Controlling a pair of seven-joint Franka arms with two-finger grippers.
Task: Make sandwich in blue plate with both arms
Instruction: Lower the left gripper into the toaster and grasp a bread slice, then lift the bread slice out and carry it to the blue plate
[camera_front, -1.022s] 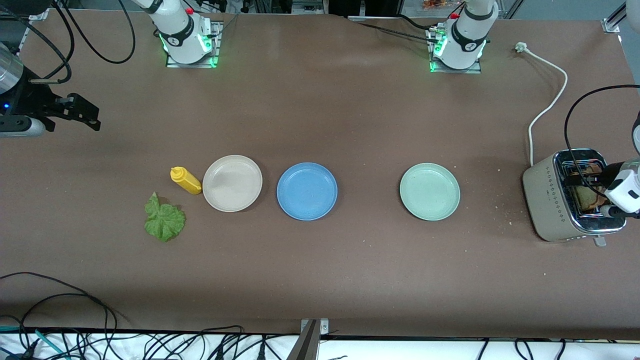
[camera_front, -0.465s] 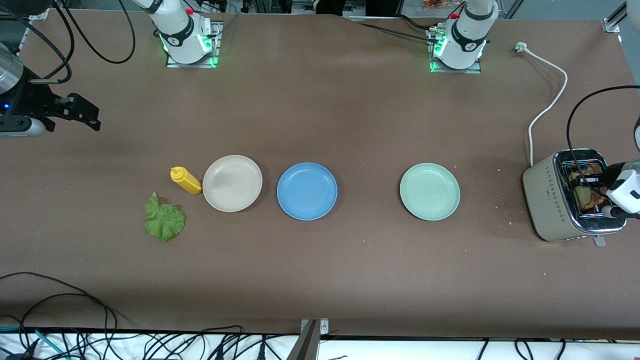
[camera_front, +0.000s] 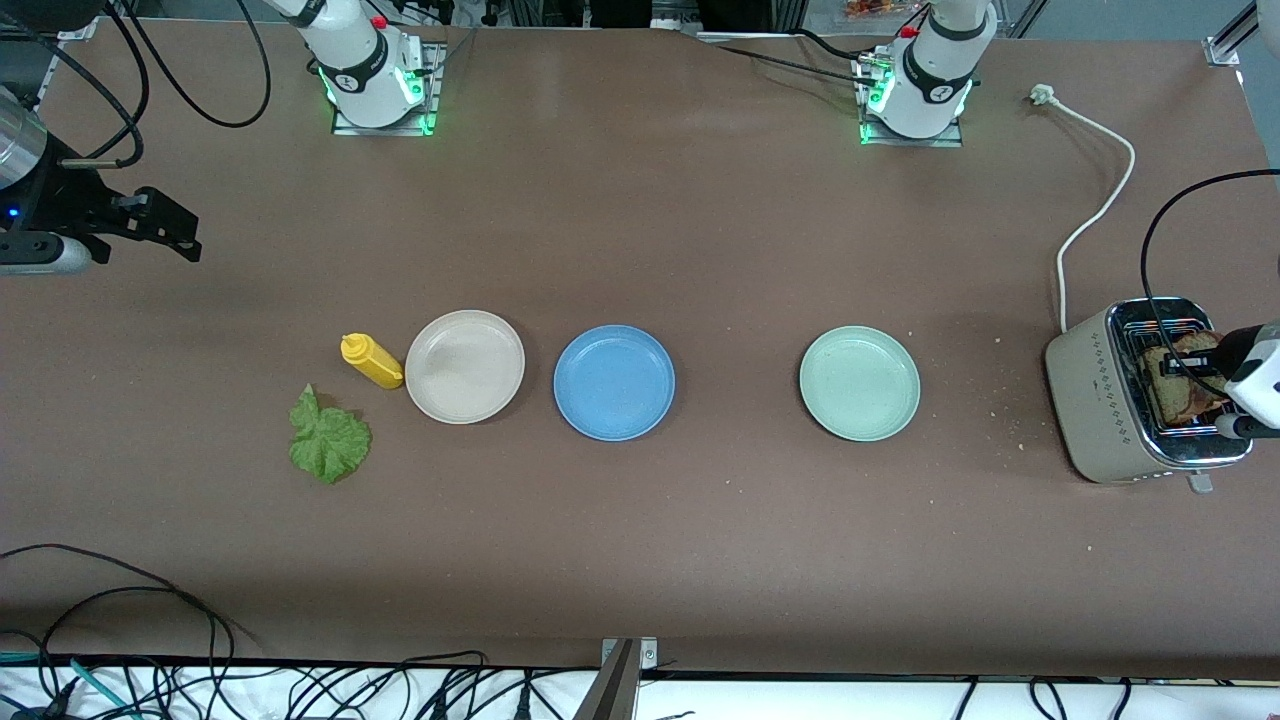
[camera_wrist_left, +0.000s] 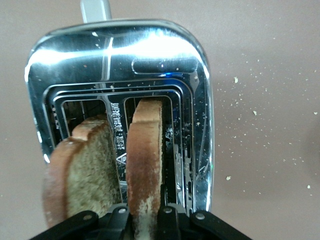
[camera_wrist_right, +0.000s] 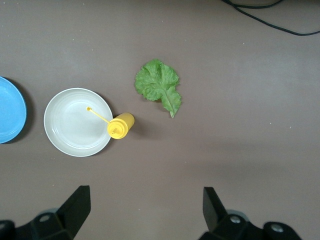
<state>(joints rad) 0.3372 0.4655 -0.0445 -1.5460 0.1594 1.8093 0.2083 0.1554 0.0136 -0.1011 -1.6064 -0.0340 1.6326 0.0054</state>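
Observation:
The blue plate (camera_front: 614, 382) lies bare at mid-table; its edge shows in the right wrist view (camera_wrist_right: 10, 110). A green lettuce leaf (camera_front: 328, 440) (camera_wrist_right: 159, 85) lies flat toward the right arm's end. Two brown bread slices stand in the toaster (camera_front: 1110, 400) (camera_wrist_left: 120, 55) at the left arm's end. My left gripper (camera_front: 1195, 368) (camera_wrist_left: 145, 220) is over the toaster, shut on one bread slice (camera_wrist_left: 145, 150) (camera_front: 1172, 395) by its top edge. The second slice (camera_wrist_left: 90, 165) stands in the slot beside it. My right gripper (camera_front: 165, 230) (camera_wrist_right: 145, 210) waits open and empty above the table's end.
A beige plate (camera_front: 464, 366) (camera_wrist_right: 78, 122) and a yellow squeeze bottle (camera_front: 371, 361) (camera_wrist_right: 120, 126) lie between the lettuce and the blue plate. A pale green plate (camera_front: 859, 383) sits between the blue plate and the toaster. The toaster's white cord (camera_front: 1095, 200) trails away from the front camera. Crumbs lie round the toaster.
My left gripper has closed on the bread slice. The right arm has not moved.

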